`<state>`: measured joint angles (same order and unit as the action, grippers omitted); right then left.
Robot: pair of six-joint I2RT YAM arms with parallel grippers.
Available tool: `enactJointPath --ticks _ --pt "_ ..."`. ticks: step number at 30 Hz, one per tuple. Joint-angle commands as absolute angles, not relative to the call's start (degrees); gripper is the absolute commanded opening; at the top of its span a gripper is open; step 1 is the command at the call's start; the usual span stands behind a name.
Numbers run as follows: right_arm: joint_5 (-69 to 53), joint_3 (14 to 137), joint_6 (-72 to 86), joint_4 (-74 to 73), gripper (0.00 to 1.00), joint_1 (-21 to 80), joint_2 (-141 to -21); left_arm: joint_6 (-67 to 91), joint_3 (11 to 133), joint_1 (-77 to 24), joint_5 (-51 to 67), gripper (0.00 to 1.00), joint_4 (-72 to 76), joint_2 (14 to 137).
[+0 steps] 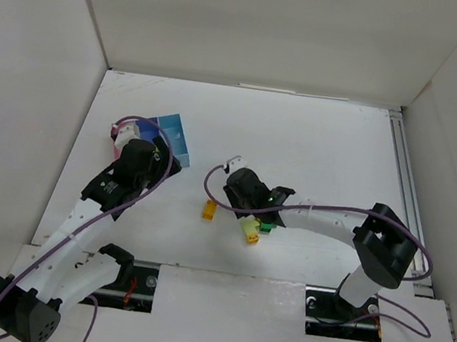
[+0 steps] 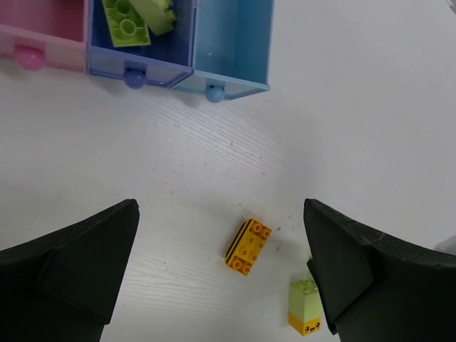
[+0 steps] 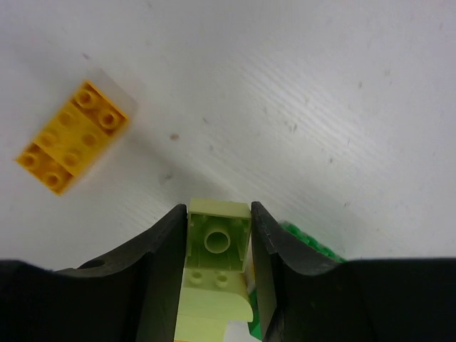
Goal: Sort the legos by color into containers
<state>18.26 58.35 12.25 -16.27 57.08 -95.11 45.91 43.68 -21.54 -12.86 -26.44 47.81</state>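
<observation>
Containers (image 1: 172, 133): row of 3 joined boxes, far-left of table, by L arm.
Pink box (image 2: 43, 39): end of row, partly in view.
Mid blue box (image 2: 142, 68): lt green bricks (image 2: 127, 25) inside.
Lt blue box (image 2: 235, 43): other end.
L gripper (image 2: 219, 214): fingers spread wide, near boxes.
R gripper (image 3: 217, 210): clamped on pale yellow brick (image 3: 216, 239).
Orange brick (image 2: 248, 246): loose on table betw. grippers.
Dk green brick (image 3: 306, 242): just beside R gripper.

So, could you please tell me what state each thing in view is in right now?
left gripper: open, empty.
right gripper: shut on the pale yellow brick.
pale yellow brick: gripped, unsorted.
orange brick: loose on the table, studs up.
dark green brick: on the table, partly hidden.
pink box: visible part empty.
middle blue box: holds light green bricks.
light blue box: visible part empty.
</observation>
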Motion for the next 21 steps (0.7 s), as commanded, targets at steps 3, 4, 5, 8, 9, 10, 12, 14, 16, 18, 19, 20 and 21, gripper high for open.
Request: enactJointPath --ticks 3,4,5,8,9,10,12,14,16,18,19,20,21 --pt "13.28 68.53 4.84 -9.15 0.27 57.3 -93.33 55.18 48.52 -21.62 -20.48 1.0 -38.03 47.55" --pt "12.23 70.21 2.75 -7.84 0.27 57.3 -95.08 55.8 49.3 -21.62 -21.0 1.0 -38.93 47.55" --pt "9.95 71.96 1.77 -7.3 0.27 57.3 -96.23 56.59 49.31 -21.62 -21.01 1.0 -39.72 47.03" --pt "6.96 79.61 -0.7 -4.49 0.27 57.3 -101.59 62.21 49.31 -21.62 -22.23 1.0 -42.35 45.19" --pt "6.33 81.72 -0.7 -3.96 0.27 57.3 -103.08 63.18 49.31 -21.62 -22.76 1.0 -42.89 44.57" --pt "5.46 86.18 -0.7 -3.96 0.27 57.3 -104.75 63.8 49.31 -21.62 -22.76 1.0 -43.67 43.86" --pt "3.09 91.12 -1.41 -3.08 0.27 57.3 -109.85 66.18 48.78 -21.62 -23.46 1.0 -44.3 41.67" --pt "2.11 97.97 -0.28 -1.68 0.27 57.3 -114.93 68.28 48.78 -21.62 -24.78 1.0 -46.57 40.17" --pt "0.27 102.02 0.43 -0.44 0.27 57.3 -118.28 69.7 48.78 -21.62 -26.02 1.0 -47.2 37.8" --pt "-0.52 107.82 1.05 0.87 0.27 57.3 -122.75 69.7 48.78 -21.62 -26.72 1.0 -47.72 36.22" --pt "-2.27 109.67 1.05 0.88 0.27 57.3 -124.18 69.7 48.78 -21.62 -26.72 1.0 -47.72 34.91" --pt "-3.16 113.08 1.05 0.88 0.28 57.3 -125.49 69.7 48.78 -21.62 -26.72 1.0 -47.72 34.37" --pt "-4.12 114.77 1.58 1.75 0.28 57.3 -128.12 69.7 48.78 -21.62 -27.33 1.0 -47.72 34.37"
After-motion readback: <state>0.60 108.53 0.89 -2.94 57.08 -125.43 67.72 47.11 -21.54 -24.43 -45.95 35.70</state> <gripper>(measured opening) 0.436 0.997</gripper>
